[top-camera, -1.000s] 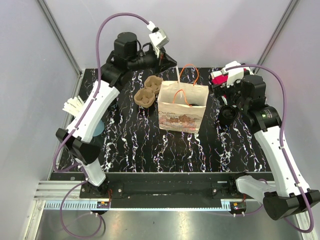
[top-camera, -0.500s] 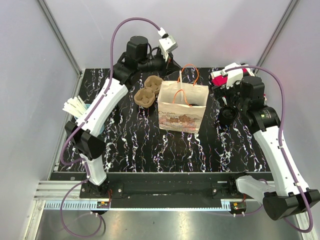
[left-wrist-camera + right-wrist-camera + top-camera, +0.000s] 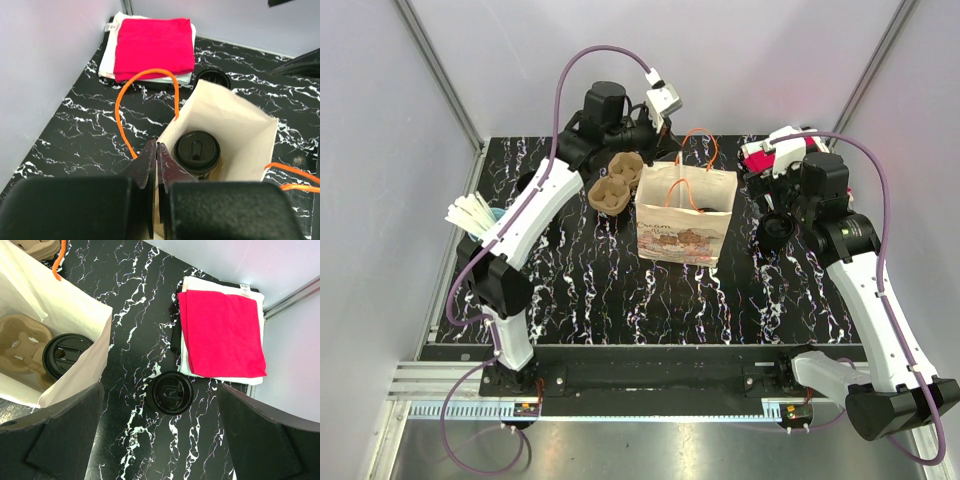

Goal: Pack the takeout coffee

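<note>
— What was seen, and where?
— One cup (image 3: 196,151) inside the bag (image 3: 685,215); a second cup (image 3: 172,392) on the worktop (image 3: 590,290), beneath the right gripper (image 3: 160,390), spread wide. The left gripper (image 3: 156,145) was pinched closed, seemingly empty.

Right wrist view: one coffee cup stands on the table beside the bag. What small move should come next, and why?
Probably lower the right end effector around the lidded cup. Its fingers are open, the cup sits upright on the table between them in this view, and the bag already holds a packed cup in a carrier with free slots.
</note>
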You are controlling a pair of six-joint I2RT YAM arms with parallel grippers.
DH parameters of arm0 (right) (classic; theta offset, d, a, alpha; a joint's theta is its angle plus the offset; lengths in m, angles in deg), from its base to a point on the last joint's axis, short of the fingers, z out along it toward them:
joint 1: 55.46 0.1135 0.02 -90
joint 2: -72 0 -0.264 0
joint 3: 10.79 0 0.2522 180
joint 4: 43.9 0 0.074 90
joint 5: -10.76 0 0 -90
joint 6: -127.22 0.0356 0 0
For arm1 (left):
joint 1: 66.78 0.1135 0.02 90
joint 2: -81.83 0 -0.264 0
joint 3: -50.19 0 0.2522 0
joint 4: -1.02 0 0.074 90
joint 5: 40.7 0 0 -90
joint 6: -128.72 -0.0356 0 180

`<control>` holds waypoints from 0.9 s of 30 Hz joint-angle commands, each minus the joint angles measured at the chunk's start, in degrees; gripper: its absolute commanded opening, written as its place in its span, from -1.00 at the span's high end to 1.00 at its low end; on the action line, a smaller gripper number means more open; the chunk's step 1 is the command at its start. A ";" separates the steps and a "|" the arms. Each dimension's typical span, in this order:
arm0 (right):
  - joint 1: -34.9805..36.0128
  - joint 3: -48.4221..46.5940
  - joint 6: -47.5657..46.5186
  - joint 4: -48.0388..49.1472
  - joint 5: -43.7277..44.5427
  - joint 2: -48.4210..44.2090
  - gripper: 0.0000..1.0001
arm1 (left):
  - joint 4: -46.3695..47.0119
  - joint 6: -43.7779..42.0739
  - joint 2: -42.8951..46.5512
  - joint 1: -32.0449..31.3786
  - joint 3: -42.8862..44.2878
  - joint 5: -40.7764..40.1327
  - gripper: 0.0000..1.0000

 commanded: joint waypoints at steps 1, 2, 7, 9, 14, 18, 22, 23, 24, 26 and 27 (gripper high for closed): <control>-0.27 0.10 0.40 2.49 -1.49 -1.15 -0.99 | 1.47 -2.12 1.53 -0.27 -2.29 -1.71 1.00; -0.36 0.10 0.41 2.49 -1.57 -1.16 -1.00 | 1.47 -2.21 1.88 -0.27 -2.90 -1.72 1.00; -0.36 0.02 0.49 2.49 -1.75 -0.89 -0.99 | 1.38 -2.56 4.52 -0.27 -7.12 -0.84 0.74; -0.36 -0.07 0.49 2.49 -1.84 -0.89 -1.00 | 0.94 -3.26 5.57 -0.27 -8.88 -0.23 0.70; -0.36 -0.07 0.58 2.40 -2.10 -0.80 -0.99 | -0.46 -3.97 10.67 -0.18 -12.48 -0.40 0.62; -0.36 -0.25 0.76 2.49 -2.45 -0.63 -0.99 | -1.43 -5.63 14.89 -0.18 -16.34 -1.19 0.39; -0.27 -0.16 0.84 2.40 -2.46 -0.54 -0.99 | -2.31 -6.43 19.71 0.60 -18.55 -4.26 -0.05; -0.36 -0.07 0.84 2.40 -2.63 -0.63 -0.99 | -2.57 -6.26 20.51 0.87 -19.25 -4.88 -0.37; -0.44 0.10 0.76 2.31 -2.72 -0.72 -0.99 | -2.57 -6.25 22.35 1.22 -19.78 -6.36 -0.50; -0.36 0.19 0.50 1.88 -2.89 -0.72 -0.99 | -2.66 -5.82 24.38 2.71 -21.53 -7.16 -0.90; -0.36 0.37 0.49 1.87 -2.89 -0.63 -0.99 | -2.58 -5.55 26.30 3.50 -22.24 -7.78 -0.98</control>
